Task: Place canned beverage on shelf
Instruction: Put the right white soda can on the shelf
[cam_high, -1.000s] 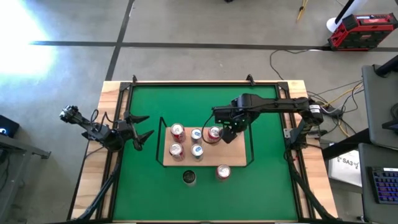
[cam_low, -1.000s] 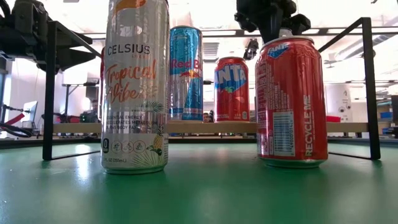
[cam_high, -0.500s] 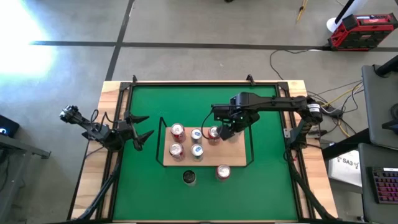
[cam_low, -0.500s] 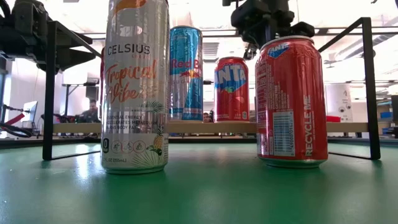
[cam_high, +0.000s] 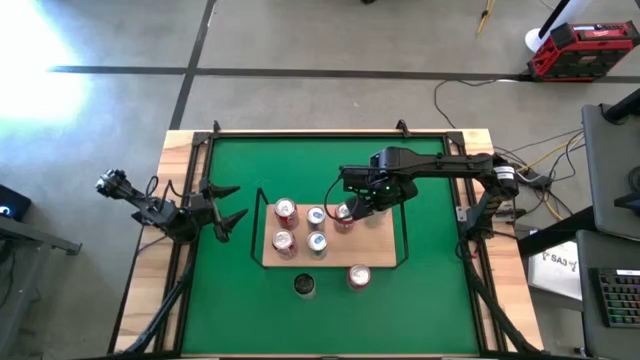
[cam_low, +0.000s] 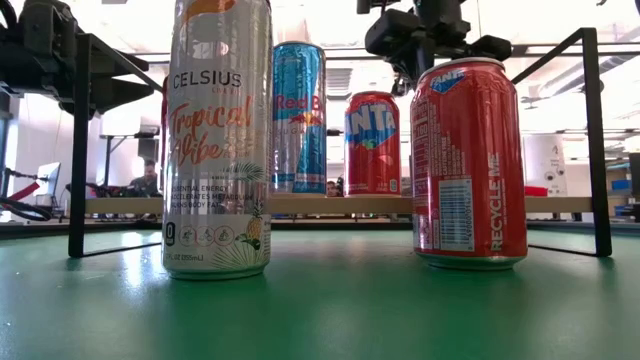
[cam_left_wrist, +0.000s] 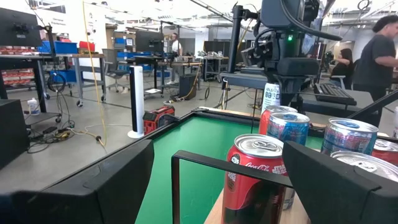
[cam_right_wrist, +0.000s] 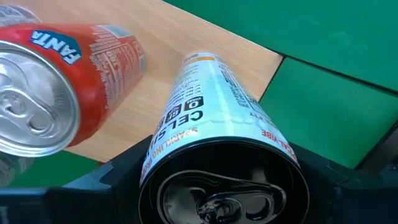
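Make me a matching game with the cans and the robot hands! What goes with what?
Things:
1 blue can
2 front red can
3 white can over the shelf
4 left gripper

Places:
A held in the right gripper
B standing on the green mat
C open, at the mat's left edge
D standing free on the shelf

Pairs: 1-D, 2-B, 3-A, 4-C

The right gripper, closed on a white Celsius can, has shifted slightly toward the shelf's far edge since the earlier views. In the low view it now hangs a little lower above the Fanta can. Its jaws have narrowed slightly.
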